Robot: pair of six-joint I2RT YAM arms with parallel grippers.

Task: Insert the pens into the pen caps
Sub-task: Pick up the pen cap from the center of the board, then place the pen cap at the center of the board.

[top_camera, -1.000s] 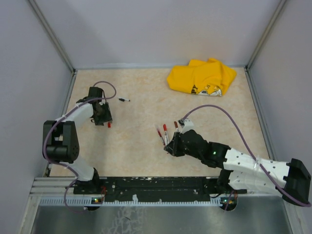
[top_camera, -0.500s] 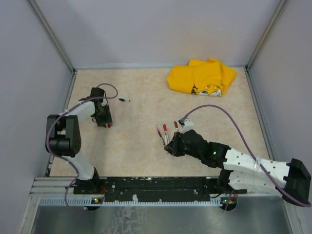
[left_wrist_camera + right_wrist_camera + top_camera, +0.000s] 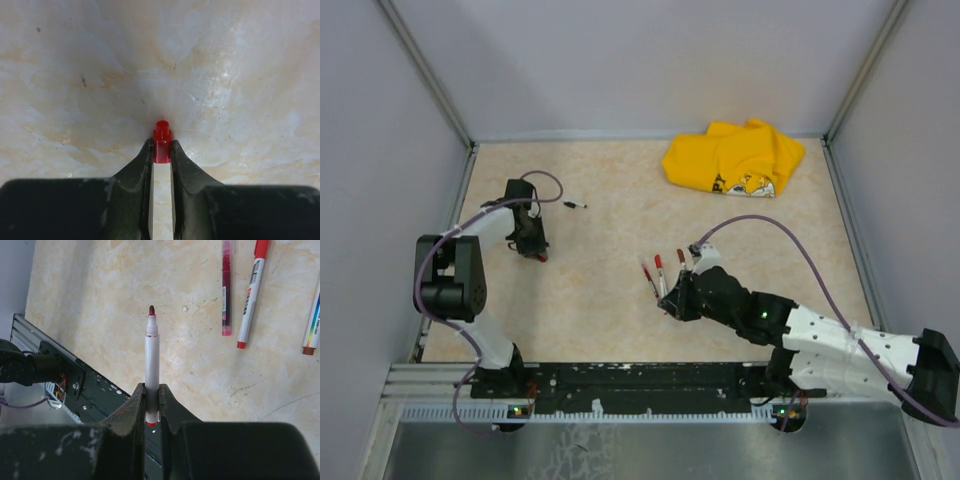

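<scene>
My left gripper (image 3: 162,148) is shut on a small red pen cap (image 3: 162,141), low against the table; the cap's end sticks out past the fingertips. In the top view this gripper (image 3: 533,246) is at the left of the table, with the cap (image 3: 542,257) at its tip. My right gripper (image 3: 152,390) is shut on an uncapped white-barrelled pen (image 3: 152,352) near its rear end, and the pen's red tip points away from the gripper. In the top view it (image 3: 672,302) sits mid-table, just near of three pens (image 3: 660,270) lying side by side.
The three lying pens also show in the right wrist view (image 3: 249,300). A small black piece (image 3: 576,205) lies beyond the left gripper. A crumpled yellow cloth (image 3: 735,158) is at the back right. The black rail (image 3: 640,380) runs along the near edge, and walls enclose the table.
The left arm's elbow has swung inward and its gripper has shifted slightly at the red cap. The right arm has barely moved and holds the same pen.
</scene>
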